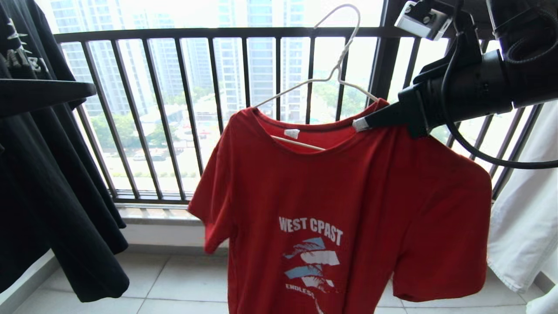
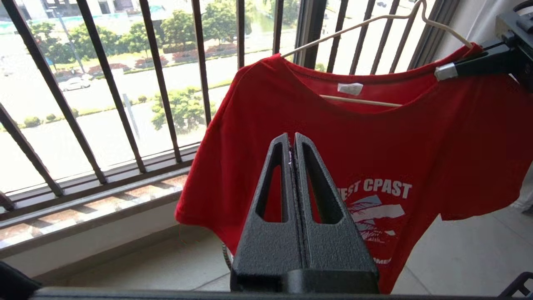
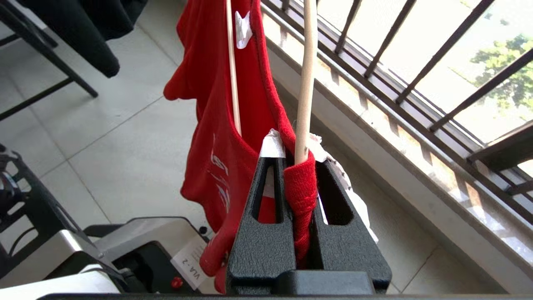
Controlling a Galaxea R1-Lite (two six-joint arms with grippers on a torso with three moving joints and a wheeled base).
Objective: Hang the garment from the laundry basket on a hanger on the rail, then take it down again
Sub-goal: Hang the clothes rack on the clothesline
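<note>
Only from its wrist, right gripper [image 3: 300,160] tight on garment [image 3: 216,166] and hanger [image 3: 306,83]; left gripper [image 2: 291,141] closed, empty

Hard daylight floods in through the black barred window railing [image 1: 218,109] before me, washing sky and towers to white glare, backlighting the red T-shirt [image 1: 348,209] so its front sits in soft shade, while my head view stays sharp and the black T-shirt [image 1: 52,183] sinks dark.
</note>
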